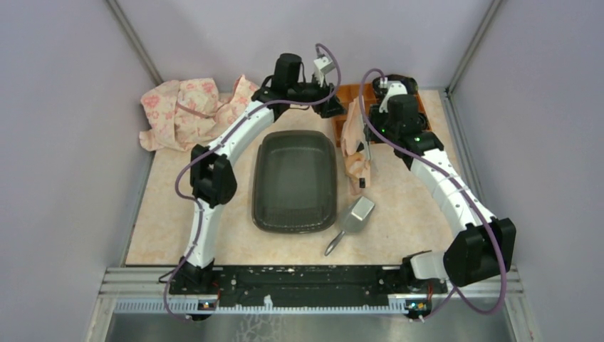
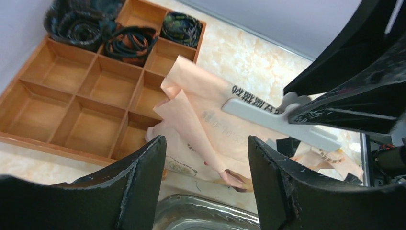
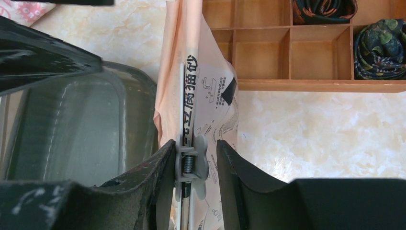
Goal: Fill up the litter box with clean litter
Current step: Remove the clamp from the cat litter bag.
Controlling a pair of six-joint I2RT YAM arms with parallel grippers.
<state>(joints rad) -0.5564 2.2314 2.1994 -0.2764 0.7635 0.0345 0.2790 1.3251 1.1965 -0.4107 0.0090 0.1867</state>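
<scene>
Litter box (image 1: 295,182), dark glossy tray, rounded corners

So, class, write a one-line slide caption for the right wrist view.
Right gripper straddles the grey clip on the peach bag, beside the dark litter box.

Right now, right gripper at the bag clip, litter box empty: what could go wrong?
1. The right gripper straddles the grey clip with a gap on one side. Closing off-centre could slip off it or twist the litter bag.
2. The bag stands beside the litter box, its top well above the orange organiser. An early release might spill the contents outside the box.
3. The open left gripper sits close to the right one, so they could collide.
</scene>
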